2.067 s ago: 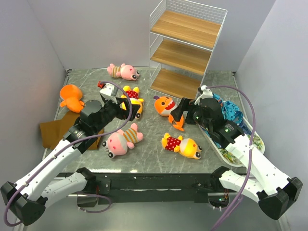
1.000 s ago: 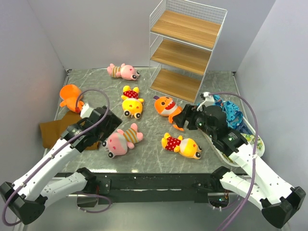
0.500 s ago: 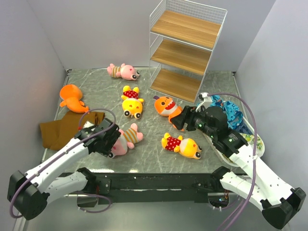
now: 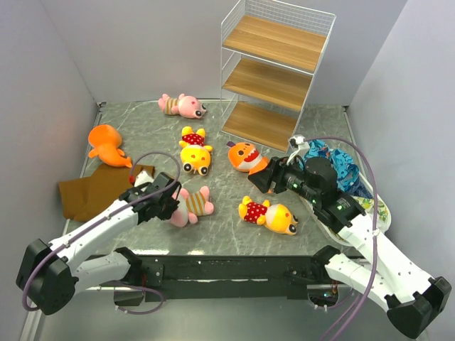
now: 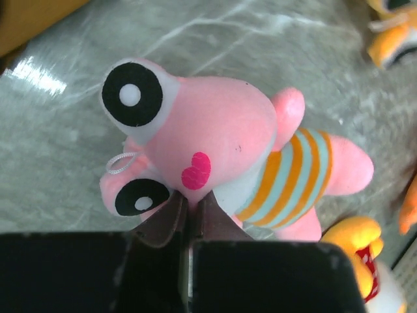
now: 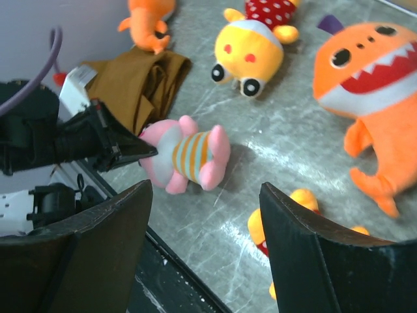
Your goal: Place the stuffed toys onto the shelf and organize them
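Observation:
My left gripper is shut on the head of a pink stuffed toy in an orange-striped shirt, pinching the plush just under its cheek. The toy lies near the table's front left. My right gripper hangs open above the table with nothing between its fingers, beside an orange fish toy. A yellow toy lies below it. Another yellow toy, a second pink toy and a second orange fish lie farther off. The empty shelf stands at the back.
A brown cloth lies at the left edge beside my left arm. A blue patterned cloth sits in a white tray at the right, under my right arm. Grey walls close in on both sides.
My left gripper swung down from the table's middle to the pink toy and shut on its head; the toy turned slightly. My right gripper narrowed a little and barely moved.

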`<state>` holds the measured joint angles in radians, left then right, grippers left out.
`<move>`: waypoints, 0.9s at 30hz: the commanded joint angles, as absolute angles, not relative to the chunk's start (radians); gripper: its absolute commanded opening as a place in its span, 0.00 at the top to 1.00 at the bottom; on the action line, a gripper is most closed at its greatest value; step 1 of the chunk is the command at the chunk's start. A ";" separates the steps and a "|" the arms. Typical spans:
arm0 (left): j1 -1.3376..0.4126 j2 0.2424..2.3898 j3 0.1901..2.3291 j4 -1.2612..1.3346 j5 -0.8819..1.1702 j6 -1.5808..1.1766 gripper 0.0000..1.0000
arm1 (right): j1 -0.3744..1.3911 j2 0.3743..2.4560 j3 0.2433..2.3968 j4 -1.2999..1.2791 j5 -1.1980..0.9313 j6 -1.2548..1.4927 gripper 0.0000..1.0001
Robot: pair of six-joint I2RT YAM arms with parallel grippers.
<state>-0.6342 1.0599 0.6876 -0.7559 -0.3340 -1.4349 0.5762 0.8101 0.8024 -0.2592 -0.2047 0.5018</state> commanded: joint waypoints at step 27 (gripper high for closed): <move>-0.635 0.939 0.986 -0.638 0.195 -0.506 0.99 | 0.957 0.755 0.617 0.063 -0.583 -0.767 0.20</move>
<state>-0.6338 0.9413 0.9287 -0.6239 0.0872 -0.5591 0.9215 0.7727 0.6170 0.0406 -0.5251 -0.6079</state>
